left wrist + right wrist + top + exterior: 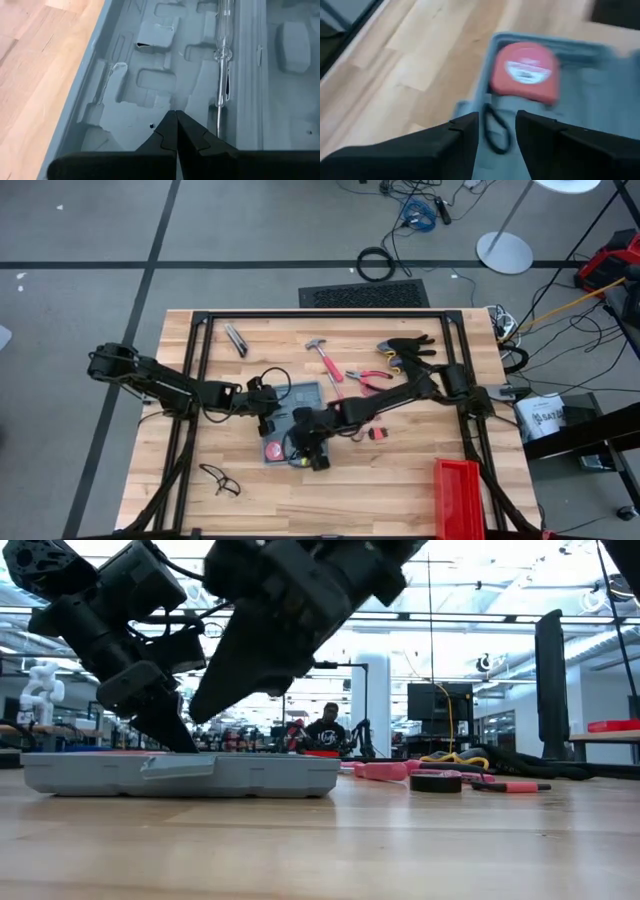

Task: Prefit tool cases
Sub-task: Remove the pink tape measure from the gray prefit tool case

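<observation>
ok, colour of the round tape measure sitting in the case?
Red, with a pale label; the tape measure shows best in the right wrist view.

We are in what looks like an open robotics lab: a wooden tabletop (400, 480) on a grey floor with loose cables (420, 210), monitors (438, 702) and, blurred behind, a person (327, 727) seated among more benches.

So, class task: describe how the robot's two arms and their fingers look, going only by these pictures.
Both arms are dark, almost black, built of jointed blocky segments with black cables looping alongside. The left gripper has matte black fingers tapering to points; the right gripper has the same tapering black fingers. No markings are visible.
</observation>
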### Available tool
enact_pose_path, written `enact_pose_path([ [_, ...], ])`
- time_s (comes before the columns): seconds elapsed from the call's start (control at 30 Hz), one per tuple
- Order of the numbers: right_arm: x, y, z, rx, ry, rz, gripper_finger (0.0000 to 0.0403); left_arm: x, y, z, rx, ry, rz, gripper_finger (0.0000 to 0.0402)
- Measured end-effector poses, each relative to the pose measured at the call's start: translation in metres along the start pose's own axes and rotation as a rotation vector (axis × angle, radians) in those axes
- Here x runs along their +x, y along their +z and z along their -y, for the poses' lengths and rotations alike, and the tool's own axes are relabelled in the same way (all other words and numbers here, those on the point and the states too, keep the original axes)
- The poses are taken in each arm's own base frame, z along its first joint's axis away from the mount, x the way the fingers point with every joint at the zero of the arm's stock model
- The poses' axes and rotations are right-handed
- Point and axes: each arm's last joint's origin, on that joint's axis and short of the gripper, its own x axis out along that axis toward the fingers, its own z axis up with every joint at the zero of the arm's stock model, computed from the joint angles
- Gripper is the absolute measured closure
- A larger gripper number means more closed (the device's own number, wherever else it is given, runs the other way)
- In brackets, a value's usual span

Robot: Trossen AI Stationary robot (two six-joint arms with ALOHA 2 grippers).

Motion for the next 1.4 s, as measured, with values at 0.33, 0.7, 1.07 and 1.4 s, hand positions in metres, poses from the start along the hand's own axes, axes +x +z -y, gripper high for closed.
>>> enact_pose_path([
  [0.33,0.024,0.0,0.005,0.035,-0.005,-0.117,0.0289,0.0,0.0,0.0,0.0,0.001,-0.003,0.0401],
  [0.7,0.036,-0.009,0.008,0.061,-0.041,-0.158,0.0304,0.0,0.0,0.0,-0.002,-0.001,-0.001,0.0401],
  [1.07,0.058,-0.023,0.002,-0.013,-0.065,-0.184,0.0397,0.0,0.0,0.0,0.0,-0.007,-0.002,0.0401],
  [1.4,0.032,-0.003,-0.004,-0.061,-0.089,-0.126,0.0402,0.0,-0.001,0.0,0.002,-0.003,-0.006,0.0401],
])
